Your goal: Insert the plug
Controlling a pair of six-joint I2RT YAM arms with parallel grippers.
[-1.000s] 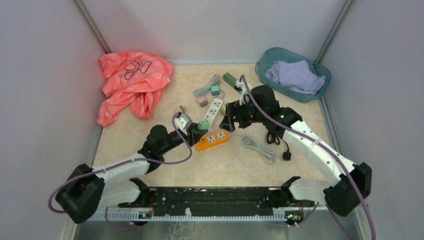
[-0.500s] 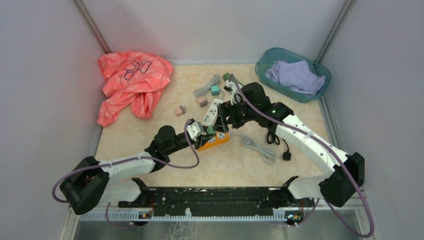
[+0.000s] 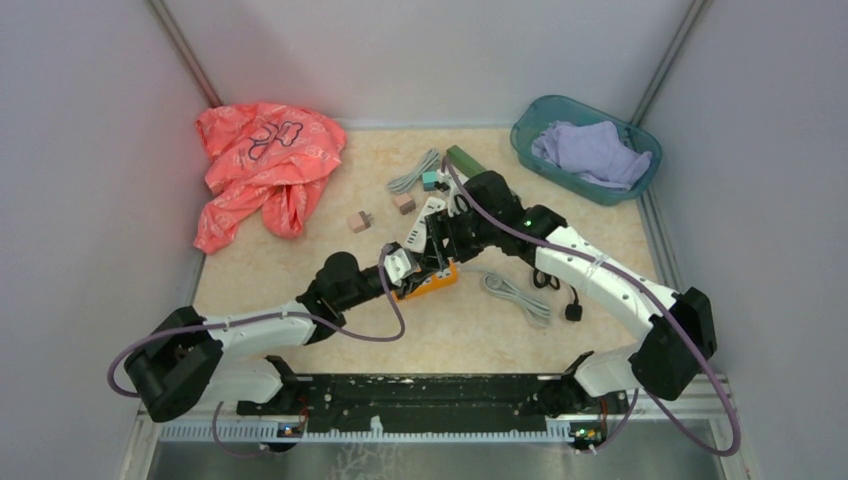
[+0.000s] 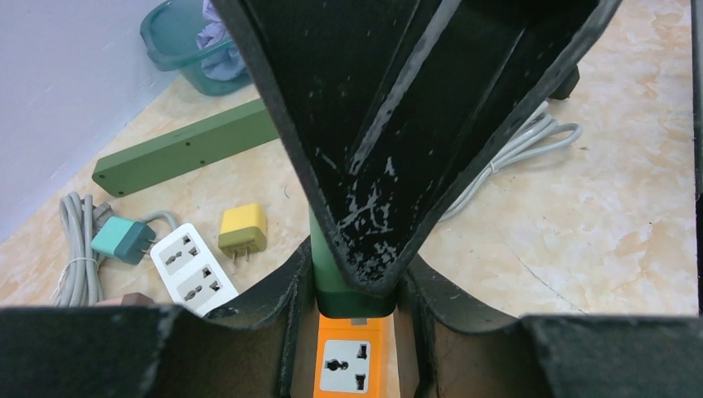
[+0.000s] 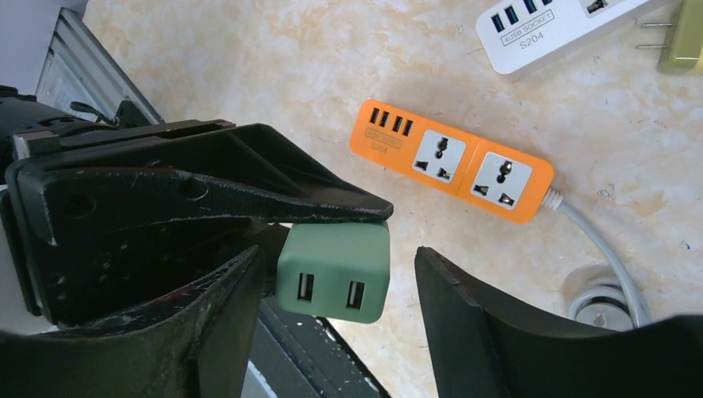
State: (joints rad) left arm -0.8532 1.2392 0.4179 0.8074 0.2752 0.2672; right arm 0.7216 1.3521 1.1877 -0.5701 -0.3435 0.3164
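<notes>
Clamping the green plug [image 5: 333, 269], left gripper [image 3: 417, 264] extends forward

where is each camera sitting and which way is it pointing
top external: above and behind the bases, facing down at the table; left arm and right arm show.
left wrist: on the left gripper, looking past its fingers at the green plug it holds near the orange power strip.
right wrist: on the right gripper, looking between its open fingers at the same plug.
shared: both wrists see plug and strip.
</notes>
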